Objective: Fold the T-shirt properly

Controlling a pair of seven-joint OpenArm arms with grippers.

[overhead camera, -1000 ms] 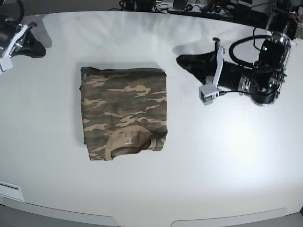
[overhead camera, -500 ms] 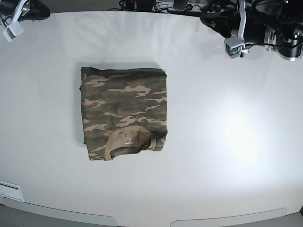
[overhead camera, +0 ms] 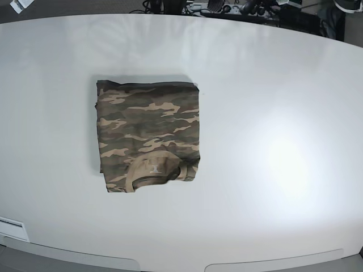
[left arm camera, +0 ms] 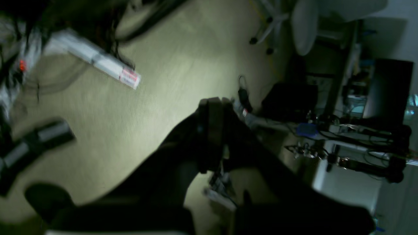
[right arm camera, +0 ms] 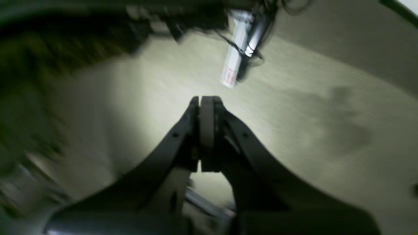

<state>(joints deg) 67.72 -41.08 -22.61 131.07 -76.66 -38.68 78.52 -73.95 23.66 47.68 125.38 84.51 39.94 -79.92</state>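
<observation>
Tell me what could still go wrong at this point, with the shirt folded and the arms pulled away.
Little seems at stake. The camouflage T-shirt lies folded in a compact rectangle on the white table, collar up. One risk: its lower left corner looks slightly uneven, so the fold might be judged untidy. Another: both wrist views are blurred and show floor and cables, so the left gripper and right gripper, both shut and empty, may be swinging near clutter off the table.

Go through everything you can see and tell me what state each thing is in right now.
T-shirt: folded into a compact rectangle, collar on top, lying flat on the table.
Table: bears only the T-shirt.
Left gripper: shut, empty.
Right gripper: shut, empty.
</observation>
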